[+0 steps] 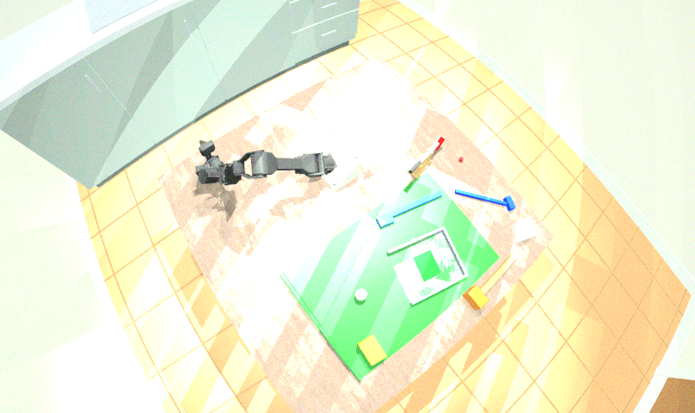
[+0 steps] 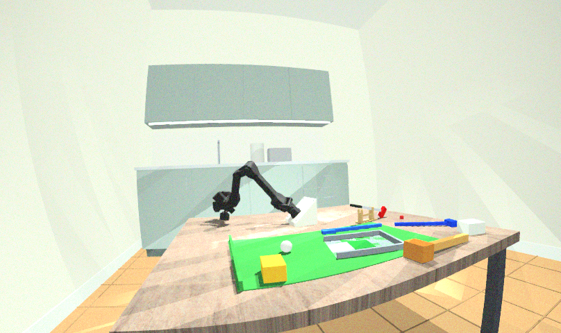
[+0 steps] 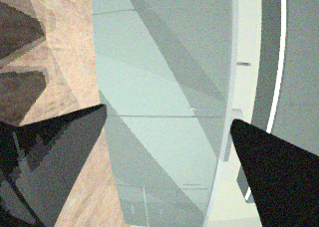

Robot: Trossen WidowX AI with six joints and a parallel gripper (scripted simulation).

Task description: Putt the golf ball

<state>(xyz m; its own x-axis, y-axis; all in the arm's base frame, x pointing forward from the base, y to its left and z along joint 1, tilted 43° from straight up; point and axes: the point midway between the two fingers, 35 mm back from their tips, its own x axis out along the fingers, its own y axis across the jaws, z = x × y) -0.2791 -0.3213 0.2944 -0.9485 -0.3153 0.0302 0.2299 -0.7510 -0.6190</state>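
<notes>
The red putter rests on a small wooden stand at the far right of the table, its red head pointing away from the mat. The white golf ball lies on the green mat. The raised green sits inside a grey frame on the mat's right part. My gripper is open and empty. It hangs low over the table's far left, far from the putter, and faces the kitchen cabinets.
A blue bar lies on the mat's far edge. A blue putter, a white cube, a small red cube, an orange mallet, a yellow block and a white wedge lie around.
</notes>
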